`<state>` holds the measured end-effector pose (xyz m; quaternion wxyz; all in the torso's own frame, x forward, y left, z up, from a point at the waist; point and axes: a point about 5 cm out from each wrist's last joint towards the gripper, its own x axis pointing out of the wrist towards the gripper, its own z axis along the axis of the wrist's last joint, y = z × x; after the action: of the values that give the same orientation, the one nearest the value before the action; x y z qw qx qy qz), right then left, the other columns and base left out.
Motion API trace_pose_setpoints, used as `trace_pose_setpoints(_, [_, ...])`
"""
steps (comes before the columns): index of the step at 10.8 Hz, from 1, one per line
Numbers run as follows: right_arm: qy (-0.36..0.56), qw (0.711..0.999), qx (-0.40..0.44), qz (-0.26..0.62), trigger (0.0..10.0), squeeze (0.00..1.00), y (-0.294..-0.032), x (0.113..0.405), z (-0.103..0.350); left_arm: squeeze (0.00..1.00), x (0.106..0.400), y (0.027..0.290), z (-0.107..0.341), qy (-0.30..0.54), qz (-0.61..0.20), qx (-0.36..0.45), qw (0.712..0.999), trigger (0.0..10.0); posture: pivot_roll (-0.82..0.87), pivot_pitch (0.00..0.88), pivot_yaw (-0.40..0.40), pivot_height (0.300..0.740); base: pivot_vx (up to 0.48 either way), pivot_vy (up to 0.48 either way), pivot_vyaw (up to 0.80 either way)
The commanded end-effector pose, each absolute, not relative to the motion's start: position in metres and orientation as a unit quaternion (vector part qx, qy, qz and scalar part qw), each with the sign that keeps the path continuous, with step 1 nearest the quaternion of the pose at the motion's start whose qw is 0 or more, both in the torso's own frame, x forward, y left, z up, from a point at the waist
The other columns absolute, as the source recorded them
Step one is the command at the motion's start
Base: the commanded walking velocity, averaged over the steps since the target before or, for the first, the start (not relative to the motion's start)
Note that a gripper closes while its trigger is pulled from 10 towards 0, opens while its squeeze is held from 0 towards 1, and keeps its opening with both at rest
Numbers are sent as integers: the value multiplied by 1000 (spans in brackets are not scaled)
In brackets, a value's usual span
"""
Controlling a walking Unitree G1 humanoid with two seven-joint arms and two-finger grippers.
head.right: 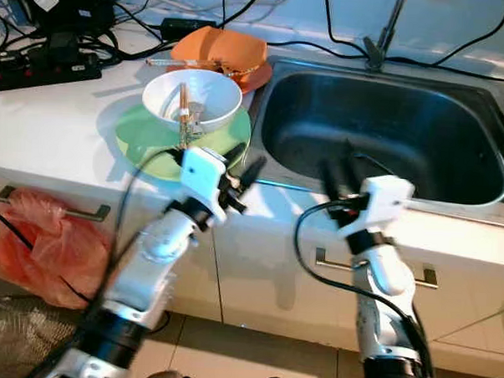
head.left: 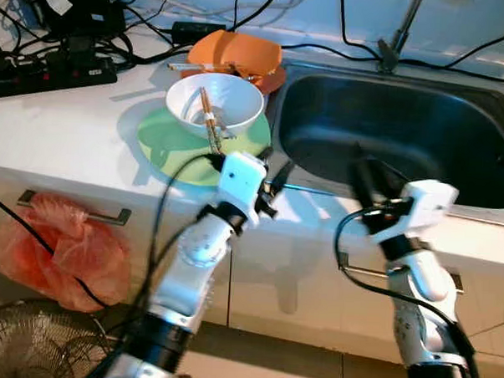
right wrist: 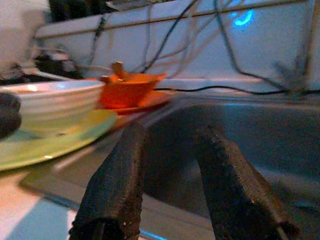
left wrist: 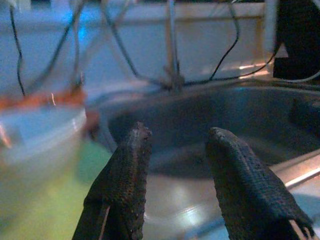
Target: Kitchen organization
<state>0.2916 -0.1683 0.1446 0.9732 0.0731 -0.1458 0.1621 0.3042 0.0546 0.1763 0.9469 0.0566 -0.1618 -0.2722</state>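
Both claws released, left claw hovering by the green plate mid-frame, right claw hanging over the sink rim, white bowl sitting on plate

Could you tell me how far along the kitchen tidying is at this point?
Barely begun, it seems. The white bowl with chopsticks sits on the green plate, the orange bowl behind it, all on the counter. The sink looks empty. Left gripper and right gripper are open, holding nothing.
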Motion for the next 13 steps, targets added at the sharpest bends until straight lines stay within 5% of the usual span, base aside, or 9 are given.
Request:
trace_pose_setpoints(1, [-140,970,90,178,10000,0,-166,294,145,0,300,51,184,-183,-281,80,939,10000,163,112,-32,740,0,0,0])
trace_pose_setpoints(5, [-123,959,110,229,10000,0,-148,295,138,0,291,46,233,-286,-286,142,903,10000,187,101,-36,740,0,0,0])
trace_pose_setpoints(8, [-121,957,114,238,10000,0,-146,297,136,0,285,50,286,-352,-262,73,895,10000,193,92,-36,740,0,0,0])
trace_pose_setpoints(10, [-122,956,115,240,10000,0,-145,298,136,0,289,87,317,-356,-222,-64,906,10000,203,97,-37,740,0,0,0])
trace_pose_setpoints(13, [-122,954,118,249,10000,0,-143,299,135,0,282,157,305,-291,-247,-176,907,10000,222,106,-42,740,0,0,0])
